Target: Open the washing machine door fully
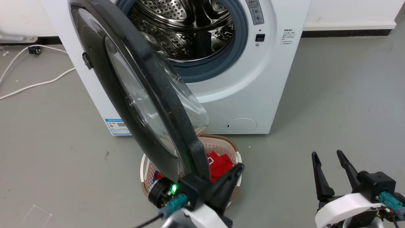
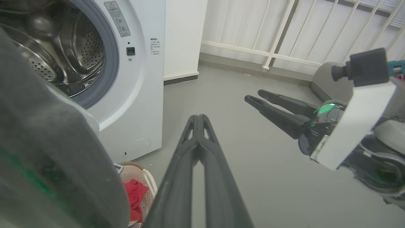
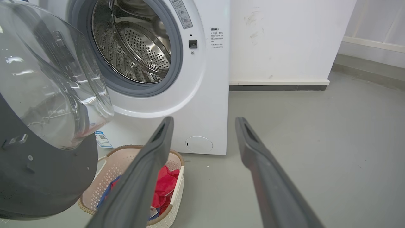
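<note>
The washing machine door [image 1: 139, 95] stands swung out from the washing machine [image 1: 253, 95], hinged at the side beyond the left fingers [image 1: 227, 182], with its edge turned toward the head camera. Its black rim runs down to the wrist at the base of those fingers, but whether they touch cannot be told. The clear glass bowl [image 1: 190, 104] bulges toward the side of the right fingers [image 1: 319, 177]. In the left wrist view the left fingers [image 2: 186, 158] are clenched tip to tip with nothing between them. The door's dark rim [image 2: 47, 142] looms close on their left, outside their grip, and the washing machine [image 2: 145, 95] stands ahead of them to the left. The right fingers are spread apart and grasp nothing, low over the grey floor [image 1: 332, 95] and well clear of the door. Seen from the right wrist, the right fingers [image 3: 152, 164] point at the lower front of the machine [image 3: 205, 95], with the door [image 3: 47, 95] off to their left. The perforated steel drum [image 1: 183, 28] lies open to view inside its blue-grey gasket [image 1: 221, 63], up ahead of both pairs of fingers. A pale laundry basket [image 1: 235, 152] sits on the floor under the door's lower edge, just ahead of the left fingers, and holds a red garment [image 1: 221, 166]. A white cable [image 1: 31, 85] trails on the floor far to the left of the left fingers.
</note>
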Robot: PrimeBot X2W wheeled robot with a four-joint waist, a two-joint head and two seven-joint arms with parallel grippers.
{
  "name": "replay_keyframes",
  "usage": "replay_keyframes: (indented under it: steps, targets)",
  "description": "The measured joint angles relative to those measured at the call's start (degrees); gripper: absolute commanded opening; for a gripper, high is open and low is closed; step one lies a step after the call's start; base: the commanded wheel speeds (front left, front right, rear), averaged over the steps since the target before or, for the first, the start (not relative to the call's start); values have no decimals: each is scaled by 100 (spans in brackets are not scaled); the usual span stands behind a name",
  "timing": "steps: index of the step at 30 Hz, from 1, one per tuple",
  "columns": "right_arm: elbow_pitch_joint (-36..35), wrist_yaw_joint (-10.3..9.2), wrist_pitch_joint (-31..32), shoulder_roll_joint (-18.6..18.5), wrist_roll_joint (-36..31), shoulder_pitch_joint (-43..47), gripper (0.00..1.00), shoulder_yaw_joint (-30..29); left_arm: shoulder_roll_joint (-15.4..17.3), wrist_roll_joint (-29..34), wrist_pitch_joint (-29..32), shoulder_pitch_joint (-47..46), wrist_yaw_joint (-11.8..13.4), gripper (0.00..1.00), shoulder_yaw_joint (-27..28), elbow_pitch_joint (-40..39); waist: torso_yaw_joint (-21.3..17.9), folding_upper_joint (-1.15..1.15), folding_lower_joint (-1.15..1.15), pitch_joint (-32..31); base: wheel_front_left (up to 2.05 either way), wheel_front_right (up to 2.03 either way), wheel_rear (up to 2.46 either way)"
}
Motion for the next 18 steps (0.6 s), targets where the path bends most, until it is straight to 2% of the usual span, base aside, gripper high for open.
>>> replay_keyframes:
  steps: [8, 18]
  targets:
    - [80, 0, -12, 1, 1, -76, 100, 78, -87, 21, -207, -330, 292, 0, 338, 664, -82, 0, 0, 24, 0, 0, 0]
    - [85, 0, -32, 1, 5, -70, 100, -5, -3, -47, -154, -273, 441, 0, 441, 800, 18, 0, 0, 3, 0, 0, 0]
